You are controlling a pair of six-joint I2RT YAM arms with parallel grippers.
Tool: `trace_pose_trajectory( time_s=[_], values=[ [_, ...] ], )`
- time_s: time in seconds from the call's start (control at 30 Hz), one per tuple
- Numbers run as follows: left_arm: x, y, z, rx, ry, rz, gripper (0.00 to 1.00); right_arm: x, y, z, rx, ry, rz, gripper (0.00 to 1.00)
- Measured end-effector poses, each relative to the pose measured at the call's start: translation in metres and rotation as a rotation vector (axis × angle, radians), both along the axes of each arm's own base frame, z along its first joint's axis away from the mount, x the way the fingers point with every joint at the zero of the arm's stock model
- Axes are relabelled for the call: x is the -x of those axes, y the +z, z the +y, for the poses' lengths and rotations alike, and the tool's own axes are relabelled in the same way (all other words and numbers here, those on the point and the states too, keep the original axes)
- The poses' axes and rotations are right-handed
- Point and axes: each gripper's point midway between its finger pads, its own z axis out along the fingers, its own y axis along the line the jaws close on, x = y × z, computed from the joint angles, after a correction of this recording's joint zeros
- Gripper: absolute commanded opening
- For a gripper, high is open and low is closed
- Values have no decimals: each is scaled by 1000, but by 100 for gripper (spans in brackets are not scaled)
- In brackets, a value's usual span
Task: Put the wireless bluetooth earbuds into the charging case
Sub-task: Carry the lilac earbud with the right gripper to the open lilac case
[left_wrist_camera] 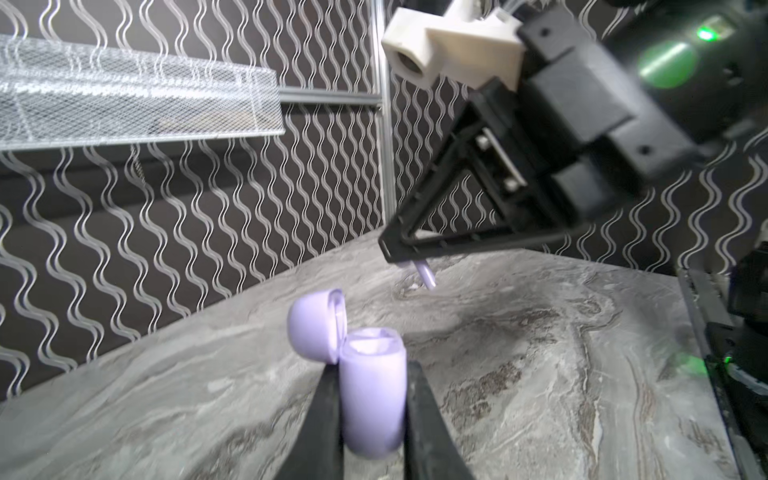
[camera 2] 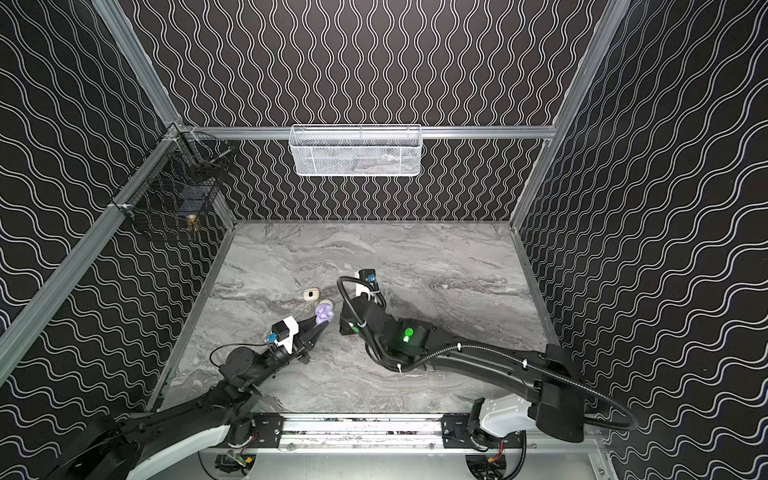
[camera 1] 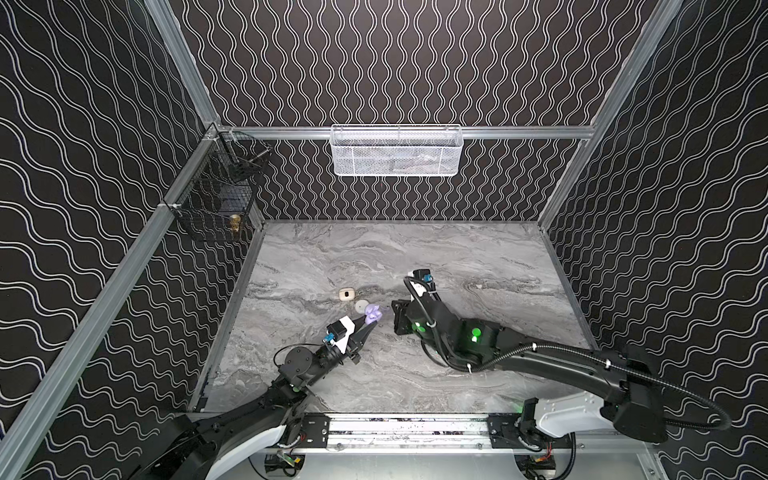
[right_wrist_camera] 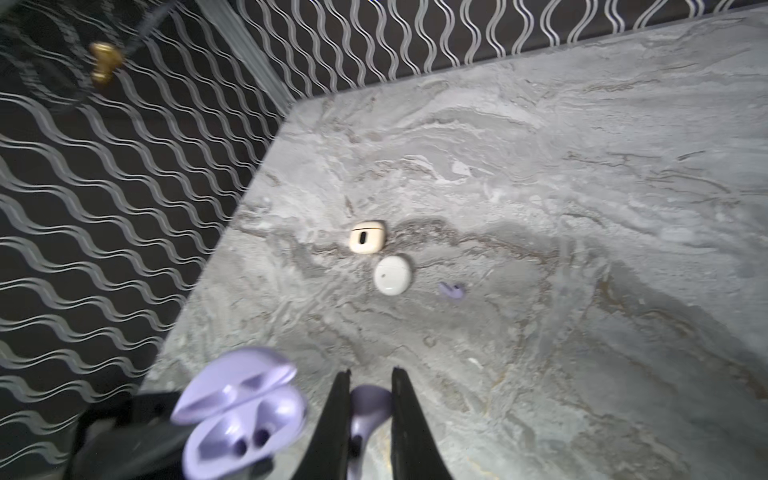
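My left gripper [left_wrist_camera: 372, 368] is shut on the lower body of the lavender charging case [left_wrist_camera: 372, 399], held above the table with its lid open. The case [camera 1: 372, 312] [camera 2: 324, 312] shows left of centre in both top views. Two empty sockets show inside the case [right_wrist_camera: 241, 419] in the right wrist view. My right gripper [right_wrist_camera: 370, 372] is shut on a lavender earbud [right_wrist_camera: 370, 405]. Its stem [left_wrist_camera: 428, 276] points down from the closed tips [left_wrist_camera: 390, 249], just beyond and above the case. Another lavender earbud [right_wrist_camera: 452, 290] lies loose on the marble.
A closed cream case [camera 1: 345, 294] [right_wrist_camera: 366, 237] and a closed round white case [camera 1: 360, 306] [right_wrist_camera: 392, 275] lie just behind the held case. A white mesh basket [camera 1: 397, 151] hangs on the back wall. A black wire basket [camera 1: 216, 195] hangs at the back left corner.
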Motion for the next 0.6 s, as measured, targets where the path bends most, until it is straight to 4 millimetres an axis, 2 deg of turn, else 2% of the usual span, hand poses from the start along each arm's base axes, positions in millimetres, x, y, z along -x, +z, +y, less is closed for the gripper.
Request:
trace_pose_trajectory(
  time_s=[0.07,0.17,0.27,0.6],
  values=[
    [4,5,-2,5,-21,-25,0,11,7,6,-38,18,-20,8],
    [8,11,-3,16,-42,-52,0,17,19,6,-101,6,-53,8],
    [13,16,-5,26,-65,-75,0,21,18,2,-126,-5,-72,7],
    [22,22,-10,34,-124,-111,0,32,33,11,-212,12,-123,6]
  ],
)
